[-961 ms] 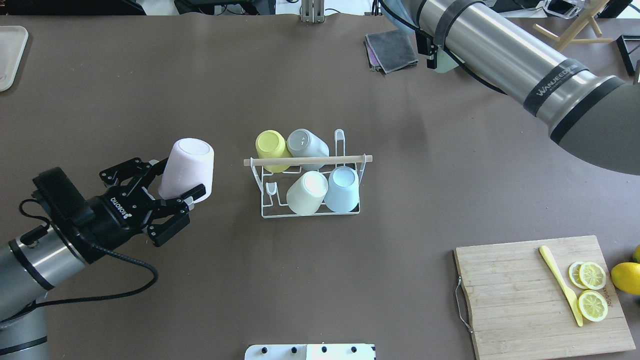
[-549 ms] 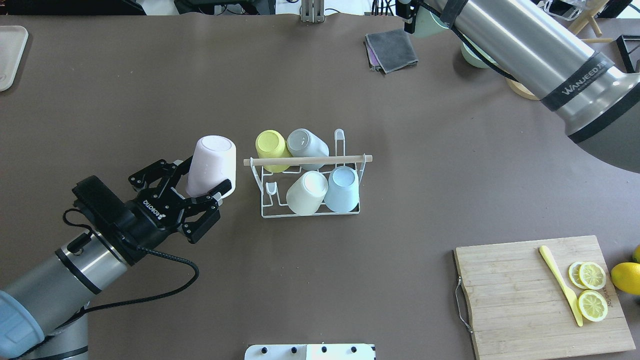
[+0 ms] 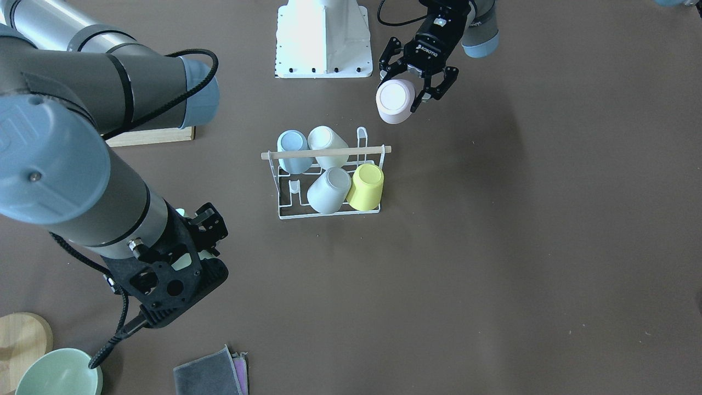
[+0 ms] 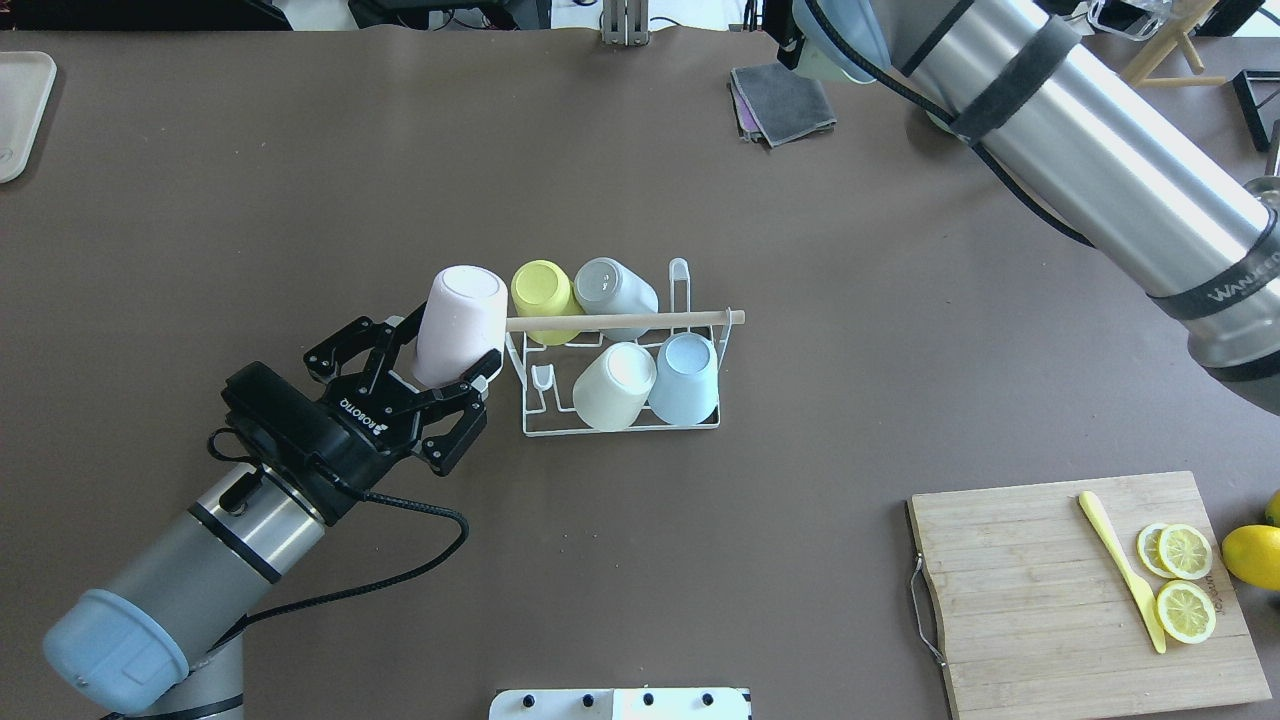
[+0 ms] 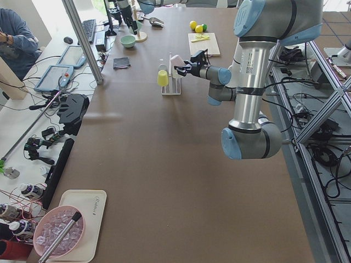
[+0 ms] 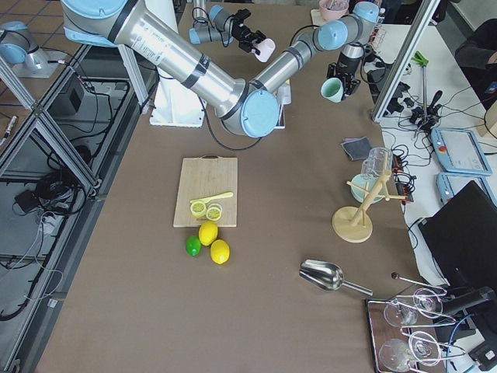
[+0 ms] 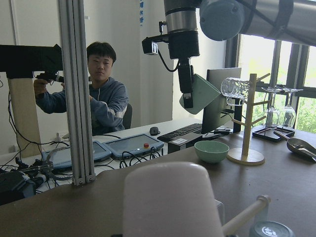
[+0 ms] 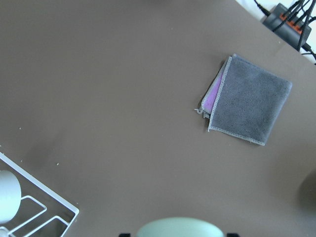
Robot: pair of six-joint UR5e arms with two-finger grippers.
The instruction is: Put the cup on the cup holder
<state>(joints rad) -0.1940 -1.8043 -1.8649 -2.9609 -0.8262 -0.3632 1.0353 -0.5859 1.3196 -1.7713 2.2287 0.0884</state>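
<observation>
We find the left claw (image 4: 445, 355) pinching a pink cup (image 4: 458, 318) between its two fingers. It grips low on the wall near the mouth, so the closed base tips up and away from the wrist, and the cup hangs clear of the table (image 4: 300, 180). Just ahead of the fingertips and a little to their right stands the cup holder (image 4: 620, 430), a white wire rack with a wooden dowel bar (image 4: 625, 321) across its top. From overhead the cup covers the bar's near end, but the front-facing view shows bare table between cup and bar, so we take them as close but apart. The left wrist camera puts the bar's tip just right of the cup, low in its view. Four cups already sit upside down on the rack. The yellow cup (image 4: 541, 290) is closest to the claw, the grey cup (image 4: 612, 285) is next to it, and the cream cup (image 4: 612, 385) and light blue cup (image 4: 685, 378) fill the other row. One prong (image 4: 541, 378) on the claw's side stands bare. Far beyond the rack from the left claw, the right claw (image 7: 189, 96) is closed on a mint-green cup (image 7: 201, 94) held in the air. Below and ahead of its fingertips lies a folded grey cloth (image 8: 249, 101), and a green bowl (image 7: 211, 150) sits on the table beneath it.
</observation>
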